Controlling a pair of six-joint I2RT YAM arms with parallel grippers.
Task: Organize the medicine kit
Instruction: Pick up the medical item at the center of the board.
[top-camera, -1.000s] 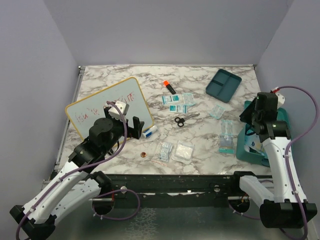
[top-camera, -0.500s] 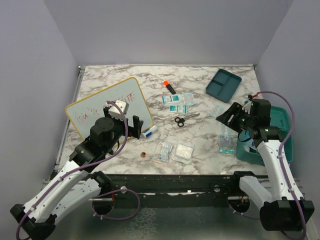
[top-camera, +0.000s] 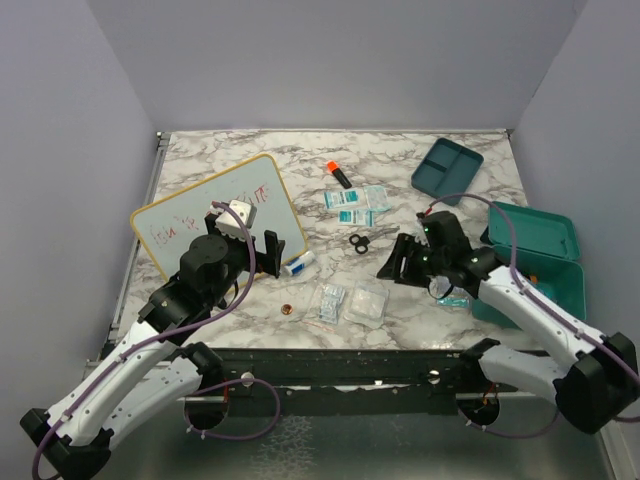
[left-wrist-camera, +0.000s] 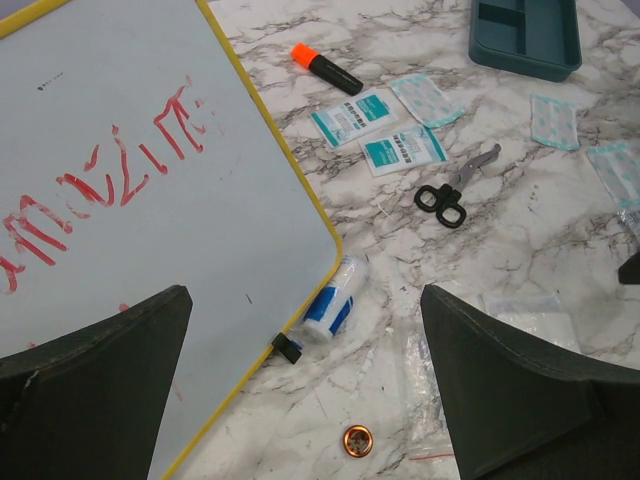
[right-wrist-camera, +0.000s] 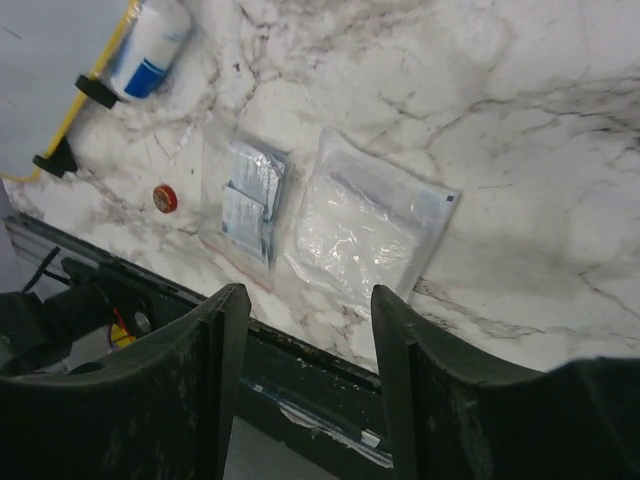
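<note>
The right end effector hangs half open, empty, over the white pouch at 6 o'clock on the tabletop; the left end effector gapes wide, empty.

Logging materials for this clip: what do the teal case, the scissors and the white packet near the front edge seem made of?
Teal case: apparently hard moulded plastic, matte, even colour, rounded corners. Scissors: grey metallic-looking blades, black loops, probably plastic. White packet: clear glossy film, wrinkled with highlights, over a white pad, perhaps gauze.
</note>
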